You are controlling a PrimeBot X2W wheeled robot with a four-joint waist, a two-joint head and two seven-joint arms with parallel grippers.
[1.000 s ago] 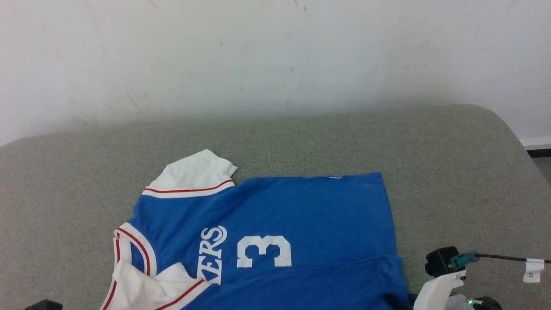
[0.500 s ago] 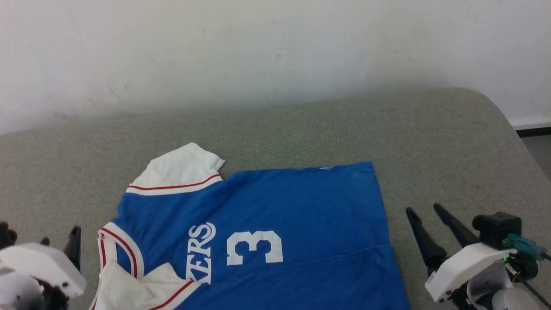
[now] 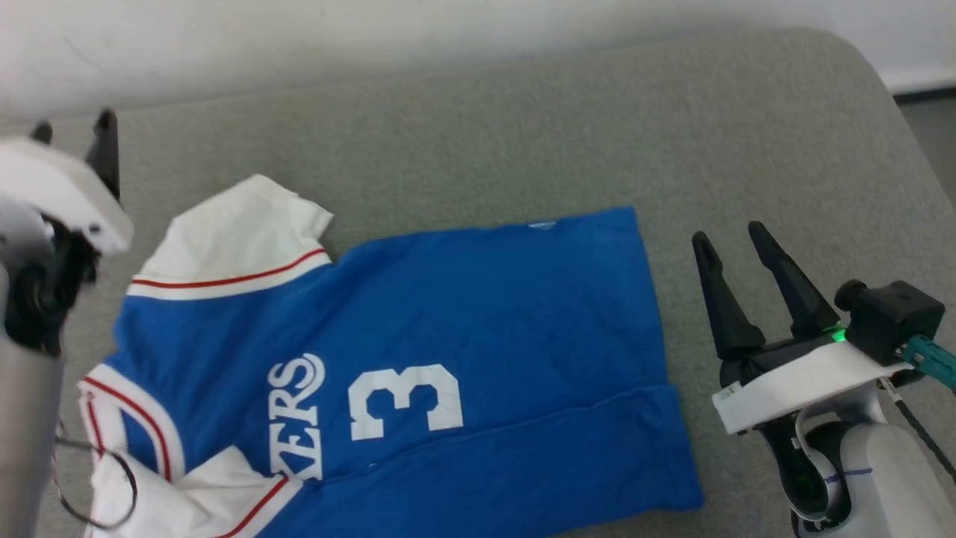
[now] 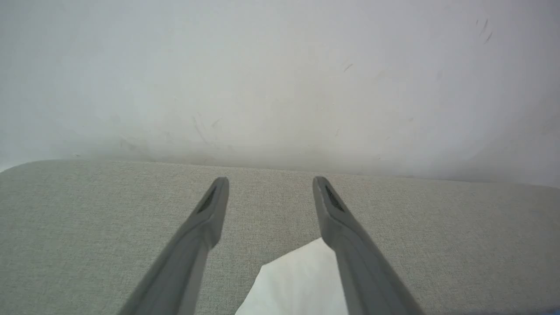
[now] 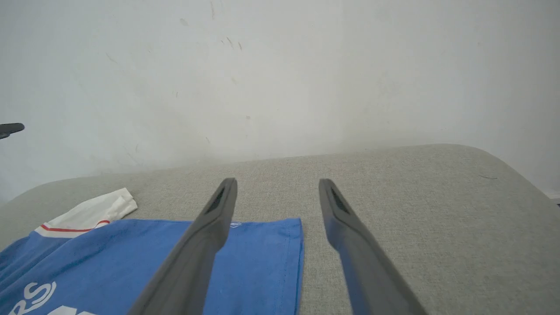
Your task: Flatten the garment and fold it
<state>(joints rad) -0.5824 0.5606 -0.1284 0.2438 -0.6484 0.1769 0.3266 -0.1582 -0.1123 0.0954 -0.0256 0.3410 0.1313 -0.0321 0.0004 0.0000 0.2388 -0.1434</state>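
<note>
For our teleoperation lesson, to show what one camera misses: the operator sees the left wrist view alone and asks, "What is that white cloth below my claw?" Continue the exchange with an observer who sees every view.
Observer: A white sleeve of a blue jersey T-shirt with a white number 3.
Operator: Does the jersey lie flat?
Observer: No. A band along its near edge is folded over the front.
Operator: Where is the right claw?
Observer: The right claw is open, to the right of the hem and clear of the cloth.
</note>
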